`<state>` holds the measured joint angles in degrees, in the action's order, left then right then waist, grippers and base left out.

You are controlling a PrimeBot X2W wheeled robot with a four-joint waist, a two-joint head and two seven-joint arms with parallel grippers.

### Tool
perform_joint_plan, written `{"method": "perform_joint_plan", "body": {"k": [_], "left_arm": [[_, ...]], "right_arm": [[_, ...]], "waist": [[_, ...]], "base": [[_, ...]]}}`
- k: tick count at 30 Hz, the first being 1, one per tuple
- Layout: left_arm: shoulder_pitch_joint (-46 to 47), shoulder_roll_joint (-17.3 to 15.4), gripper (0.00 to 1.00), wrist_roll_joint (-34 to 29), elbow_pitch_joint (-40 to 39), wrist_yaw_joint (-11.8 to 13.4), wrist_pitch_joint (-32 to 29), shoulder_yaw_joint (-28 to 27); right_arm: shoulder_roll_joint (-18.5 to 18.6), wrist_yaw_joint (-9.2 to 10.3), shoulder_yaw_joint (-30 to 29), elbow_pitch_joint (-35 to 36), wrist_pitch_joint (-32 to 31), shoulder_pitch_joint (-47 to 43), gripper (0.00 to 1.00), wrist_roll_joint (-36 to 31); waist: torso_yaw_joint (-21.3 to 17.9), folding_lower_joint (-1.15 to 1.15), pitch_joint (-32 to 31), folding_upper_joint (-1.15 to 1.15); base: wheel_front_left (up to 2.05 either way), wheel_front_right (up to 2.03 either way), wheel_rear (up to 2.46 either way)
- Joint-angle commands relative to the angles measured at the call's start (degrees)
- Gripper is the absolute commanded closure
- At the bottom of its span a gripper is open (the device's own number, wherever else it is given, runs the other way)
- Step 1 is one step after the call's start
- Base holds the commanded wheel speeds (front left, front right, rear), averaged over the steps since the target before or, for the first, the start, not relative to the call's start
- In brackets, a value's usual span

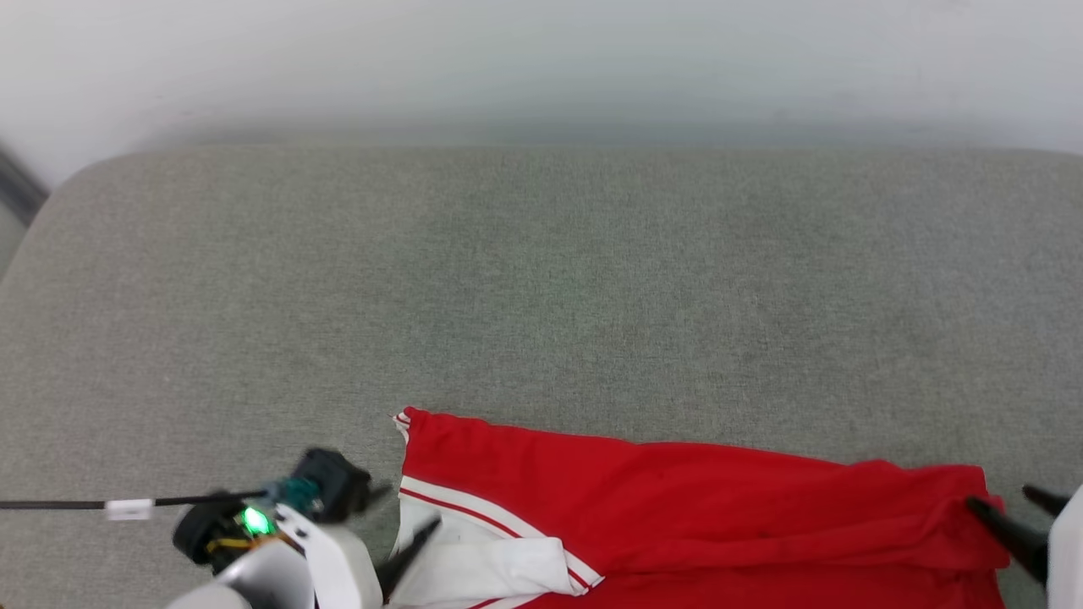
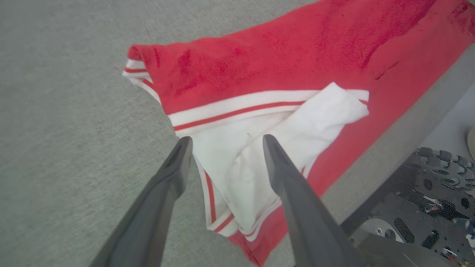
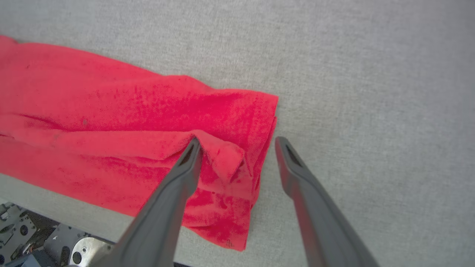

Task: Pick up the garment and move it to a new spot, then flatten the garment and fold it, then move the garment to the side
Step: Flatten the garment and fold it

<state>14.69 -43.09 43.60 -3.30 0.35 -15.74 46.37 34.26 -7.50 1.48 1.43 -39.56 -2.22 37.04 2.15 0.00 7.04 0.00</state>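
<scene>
— Head view first: where does the garment (image 1: 677,507) lie?

— Along the bottom edge of the frame, from just left of centre to the lower right corner, on the grey padded surface (image 1: 541,296). It is a long red band doubled over on itself, with a white sleeve (image 1: 482,567) turned out at its left end. No lettering shows.

— And the arms?

— The left gripper (image 1: 398,520) sits at the lower left, at the sleeve end. The right gripper (image 1: 1011,501) is at the far lower right, at the other end. I judge they are set one to each end so the cloth can be taken by both ends and drawn out without bunching.

— Is either one holding it?

— No. In the left wrist view the two dark fingers stand wide apart with the white sleeve between them, and the cloth lies slack. Whether they touch it I cannot tell. In the right wrist view the jaws are spread as well. One fingertip (image 3: 193,146) meets a raised ridge of red cloth at the centre of the frame, and the other is over bare grey just beside the garment's end.

— How far along does the task look?

— The cloth is creased and unevenly layered, so flattening looks unfinished. It lies near the surface's front edge, and the robot's dark base plate (image 2: 426,193) shows just past the hem at the lower right.

— Any risk?

— The sleeve is a loose layer. A grip there might lift the sleeve alone and twist the body.
</scene>
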Motion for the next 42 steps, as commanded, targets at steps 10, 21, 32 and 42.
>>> {"method": "perform_joint_plan", "body": {"k": [10,21,32,42], "left_arm": [[0.1,3.6,0.00,-4.2,-0.2,7.1,19.3,-8.2],[-6.2,12.2,0.00,-11.8,-3.4,14.4,31.0,-23.1],[-12.2,22.7,0.00,-23.1,-6.2,5.6,30.9,-35.2],[-12.1,28.3,0.00,-28.3,-4.2,-2.0,30.9,-41.2]], "right_arm": [[-6.7,0.03,-13.5,9.1,-5.8,-1.3,0.00,-0.4],[-23.3,0.03,-25.0,8.8,-10.3,-3.9,0.00,-7.8],[-30.5,0.03,-30.2,-2.7,-5.8,-3.9,0.00,-10.3],[-32.1,0.01,-25.4,-15.5,-4.3,-2.8,0.00,-7.9]], "waist": [[1.0,0.00,-2.5,0.00],[2.6,0.00,-2.2,0.00],[5.8,0.00,0.9,0.00],[7.5,0.00,2.5,0.00]], "base": [[0.00,0.00,0.00],[0.00,0.00,0.00],[0.00,0.00,0.00],[0.00,0.00,0.00]]}}
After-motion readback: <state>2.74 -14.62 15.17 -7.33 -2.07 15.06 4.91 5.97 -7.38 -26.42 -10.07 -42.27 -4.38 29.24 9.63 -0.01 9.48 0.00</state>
